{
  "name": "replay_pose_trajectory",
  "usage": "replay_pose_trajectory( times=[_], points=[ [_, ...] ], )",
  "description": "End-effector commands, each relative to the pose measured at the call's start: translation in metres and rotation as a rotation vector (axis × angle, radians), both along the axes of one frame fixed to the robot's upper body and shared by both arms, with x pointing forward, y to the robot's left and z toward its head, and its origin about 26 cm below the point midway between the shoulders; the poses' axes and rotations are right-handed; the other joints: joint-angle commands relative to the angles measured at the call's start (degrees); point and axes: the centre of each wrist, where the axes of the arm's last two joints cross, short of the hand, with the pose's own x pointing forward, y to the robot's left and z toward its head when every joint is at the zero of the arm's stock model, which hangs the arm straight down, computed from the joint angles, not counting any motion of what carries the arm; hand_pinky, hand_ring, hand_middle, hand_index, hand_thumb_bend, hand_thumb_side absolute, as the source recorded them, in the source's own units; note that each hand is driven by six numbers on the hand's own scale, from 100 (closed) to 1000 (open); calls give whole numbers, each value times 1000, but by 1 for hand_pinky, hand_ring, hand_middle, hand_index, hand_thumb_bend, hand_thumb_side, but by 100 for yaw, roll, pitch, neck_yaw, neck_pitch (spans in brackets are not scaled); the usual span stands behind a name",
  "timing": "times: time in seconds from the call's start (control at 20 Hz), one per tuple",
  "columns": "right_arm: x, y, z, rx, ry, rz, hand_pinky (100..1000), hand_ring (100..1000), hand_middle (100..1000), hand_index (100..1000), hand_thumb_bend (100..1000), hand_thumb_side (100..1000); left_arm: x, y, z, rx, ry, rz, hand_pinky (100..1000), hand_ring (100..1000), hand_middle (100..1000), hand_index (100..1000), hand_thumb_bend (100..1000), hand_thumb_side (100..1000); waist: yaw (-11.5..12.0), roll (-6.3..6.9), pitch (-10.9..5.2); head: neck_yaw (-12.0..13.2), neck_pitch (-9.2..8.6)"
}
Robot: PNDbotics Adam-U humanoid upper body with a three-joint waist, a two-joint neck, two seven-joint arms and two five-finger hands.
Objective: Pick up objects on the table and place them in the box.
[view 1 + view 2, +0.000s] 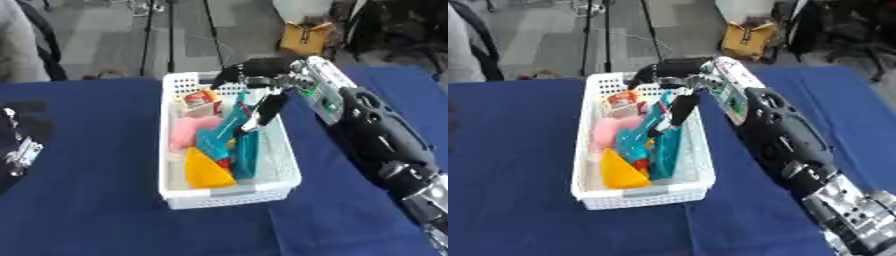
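Note:
A white slotted box (229, 196) stands in the middle of the blue table. It holds a yellow wedge (206, 172), long teal pieces (229, 140), a pink item (188, 130) and a small red and white packet (203, 97). My right hand (262, 70) hangs over the far end of the box, open. Its fingers stretch left across the rim, and its thumb (267, 111) points down, with its tip at the teal pieces. My left hand (19, 137) shows at the left edge, low over the table and away from the box.
The blue cloth (87, 210) covers the table around the box. My right forearm (376, 130) lies along the box's right side. A yellow bag (306, 37) and thin stand legs (168, 35) are on the floor beyond the table's far edge.

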Motion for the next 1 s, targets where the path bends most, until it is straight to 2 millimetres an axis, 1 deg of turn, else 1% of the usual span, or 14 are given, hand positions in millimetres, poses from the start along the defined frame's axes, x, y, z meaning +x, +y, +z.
replay_pose_trajectory(
  times=[0.05,0.1,0.15,0.2,0.25,0.3,0.45,0.55,0.6,0.7,0.8,0.95,1.0],
  points=[
    [-2,-6,18,-342,27,283,845,905,878,928,617,518,0,5,8,15,-27,10,478,697,757,831,550,849,-33,33,-123,12,-57],
    [-3,-7,19,-321,26,288,812,877,856,914,577,515,0,5,8,15,-27,9,478,697,757,831,549,849,-47,38,-122,15,-57],
    [-4,-8,20,-286,25,290,812,877,856,914,577,515,0,5,8,14,-27,10,478,697,757,831,549,849,-64,43,-121,16,-58],
    [-6,-9,20,-255,25,291,781,855,839,906,542,502,0,5,8,13,-27,11,478,697,757,831,549,849,-77,47,-119,20,-60],
    [-7,-10,21,-214,25,289,781,855,839,906,542,502,0,5,8,12,-27,12,478,697,757,831,549,849,-89,51,-116,29,-65],
    [-9,-11,23,-177,22,284,753,832,824,902,507,483,0,5,8,12,-27,13,478,697,757,831,548,850,-102,54,-114,38,-68],
    [-17,-21,32,-54,-18,257,739,822,817,899,487,481,0,6,8,10,-27,18,478,697,757,831,548,850,-146,57,-111,73,-69],
    [-21,-23,35,-18,-32,247,738,821,816,898,486,481,0,6,8,10,-28,19,478,697,757,831,548,850,-156,55,-111,81,-70],
    [-23,-25,36,-5,-36,242,720,804,805,893,471,475,-1,6,8,10,-27,20,477,697,757,831,547,852,-167,54,-109,94,-72],
    [-29,-43,40,61,-60,214,707,791,796,888,444,478,-1,8,8,10,-27,27,476,697,757,832,547,853,-218,45,-102,149,-76],
    [-39,-67,45,142,-85,165,684,771,781,882,422,474,-1,9,7,10,-28,35,476,697,757,831,547,852,-278,33,-91,218,-84],
    [-49,-83,50,214,-110,125,671,759,771,876,402,472,-1,10,8,10,-30,40,476,697,757,831,547,852,-308,25,-84,254,-89],
    [-51,-87,51,238,-117,110,635,729,746,861,359,471,-1,10,7,9,-30,42,475,697,757,831,546,854,-324,24,-80,271,-91]
  ],
)
